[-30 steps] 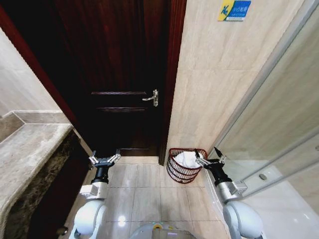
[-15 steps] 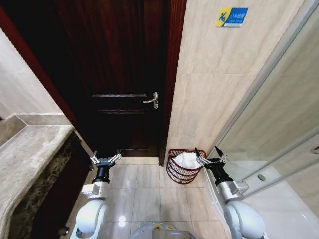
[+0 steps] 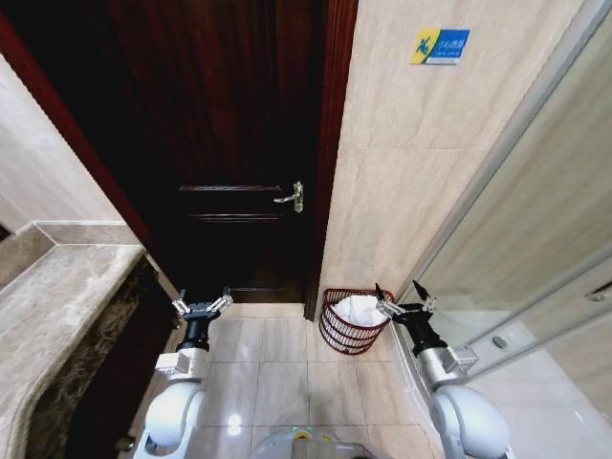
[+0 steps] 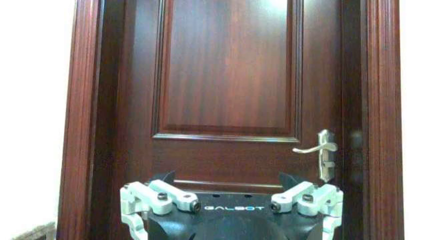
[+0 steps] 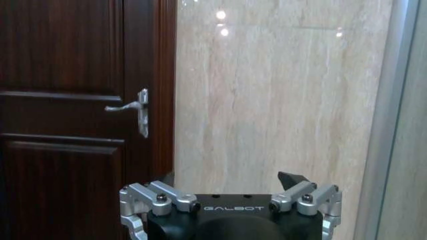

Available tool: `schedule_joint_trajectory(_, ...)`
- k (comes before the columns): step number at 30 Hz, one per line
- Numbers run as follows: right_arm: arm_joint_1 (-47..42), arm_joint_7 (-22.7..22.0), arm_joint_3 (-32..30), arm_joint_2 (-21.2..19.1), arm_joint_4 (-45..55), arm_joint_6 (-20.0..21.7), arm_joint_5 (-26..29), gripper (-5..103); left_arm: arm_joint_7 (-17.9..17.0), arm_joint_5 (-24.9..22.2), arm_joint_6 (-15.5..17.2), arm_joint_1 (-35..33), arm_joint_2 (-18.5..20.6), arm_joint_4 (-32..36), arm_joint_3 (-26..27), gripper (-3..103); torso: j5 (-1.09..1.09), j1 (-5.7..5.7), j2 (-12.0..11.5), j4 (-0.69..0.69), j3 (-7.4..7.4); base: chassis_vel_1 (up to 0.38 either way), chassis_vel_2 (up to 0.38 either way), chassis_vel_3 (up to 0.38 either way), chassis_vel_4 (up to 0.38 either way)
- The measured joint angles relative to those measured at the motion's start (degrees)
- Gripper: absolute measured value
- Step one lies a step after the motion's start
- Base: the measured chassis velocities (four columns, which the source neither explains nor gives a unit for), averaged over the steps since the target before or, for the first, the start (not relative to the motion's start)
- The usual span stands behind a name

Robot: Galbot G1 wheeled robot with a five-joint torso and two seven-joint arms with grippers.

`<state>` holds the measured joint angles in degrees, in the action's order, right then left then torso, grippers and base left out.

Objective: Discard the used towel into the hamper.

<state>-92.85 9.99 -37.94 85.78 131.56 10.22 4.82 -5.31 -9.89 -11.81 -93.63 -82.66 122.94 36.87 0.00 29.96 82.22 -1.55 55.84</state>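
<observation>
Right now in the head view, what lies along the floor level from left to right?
Mottled stone countertop → left gripper → reddish-brown wire hamper holding a white towel → right gripper → glass shower panel.

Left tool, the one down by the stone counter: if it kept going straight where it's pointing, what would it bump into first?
Most likely the dark wooden door. The left tool, open and empty, faces the door's panels squarely, with the lever handle off to one side. Nothing shows in between, though the gap is hard to judge.
</observation>
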Motion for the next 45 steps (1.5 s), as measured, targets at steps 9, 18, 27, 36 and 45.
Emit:
schedule_joint_trajectory(9,0.1,-0.7,0.5,0.4,-0.3,0.3,-0.5,100,-2.1,0.6,1.6,0.2,0.2,0.3,0.0,100,0.00,-0.03,-0.1,0.00,-0.04,0.000,0.000,0.000,0.000)
schedule_joint_trajectory(18,0.1,-0.9,0.6,0.4,-0.4,0.2,-0.6,100,-2.2,0.7,1.9,0.2,0.2,0.4,0.0,100,0.00,-0.18,-0.4,0.00,-0.21,0.000,0.000,0.000,0.000)
schedule_joint_trajectory(27,0.2,-0.9,0.6,0.4,-0.4,0.2,-0.6,100,-2.2,0.8,1.9,0.1,0.2,0.4,-0.1,100,0.00,-0.24,-0.6,0.00,-0.31,0.024,-0.017,-0.016,0.020)
schedule_joint_trajectory(36,0.1,-0.9,0.6,0.4,-0.4,0.2,-0.6,100,-2.2,0.8,1.9,0.1,0.2,0.5,-0.1,100,-0.01,-0.37,-0.7,0.00,-0.39,0.151,-0.148,-0.158,0.140)
schedule_joint_trajectory(45,0.1,-1.0,0.5,0.4,-0.4,0.2,-0.6,100,-2.1,0.8,1.9,0.1,0.2,0.5,-0.1,100,0.00,-0.38,-0.8,0.01,-0.42,0.188,-0.127,-0.122,0.181)
